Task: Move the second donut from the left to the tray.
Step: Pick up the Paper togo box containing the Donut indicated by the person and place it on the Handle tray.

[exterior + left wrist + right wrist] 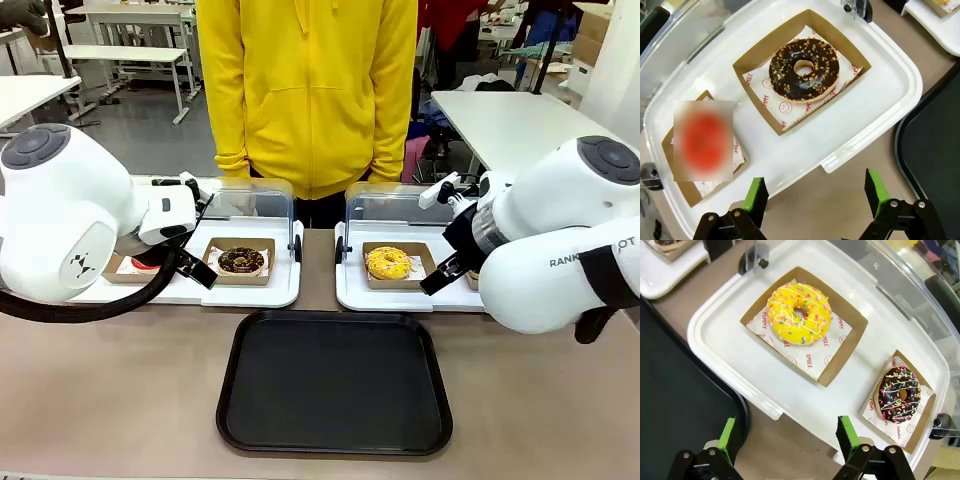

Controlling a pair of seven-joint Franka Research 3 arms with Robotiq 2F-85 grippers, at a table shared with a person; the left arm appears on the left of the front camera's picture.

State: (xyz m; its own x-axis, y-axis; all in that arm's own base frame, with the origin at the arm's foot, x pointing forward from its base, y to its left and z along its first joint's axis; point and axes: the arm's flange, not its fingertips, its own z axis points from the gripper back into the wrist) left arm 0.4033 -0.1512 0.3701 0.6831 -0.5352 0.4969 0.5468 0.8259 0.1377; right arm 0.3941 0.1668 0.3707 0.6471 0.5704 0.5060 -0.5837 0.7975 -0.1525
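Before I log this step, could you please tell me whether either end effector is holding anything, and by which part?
Nothing is held: the left end effector and the right end effector are both open and empty.

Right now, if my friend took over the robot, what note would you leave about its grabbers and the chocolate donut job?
Left gripper: open, holding nothing, above the table at the near edge of the white tray.
Right gripper: open, holding nothing, by the other white tray, which holds the yellow donut.
Chocolate donut with light specks: in its cardboard holder on the white tray, untouched.
Black tray: on the table nearer the robot, between the arms.
Done: nothing yet.
Left: grasp the chocolate donut, carry it to the black tray, release.
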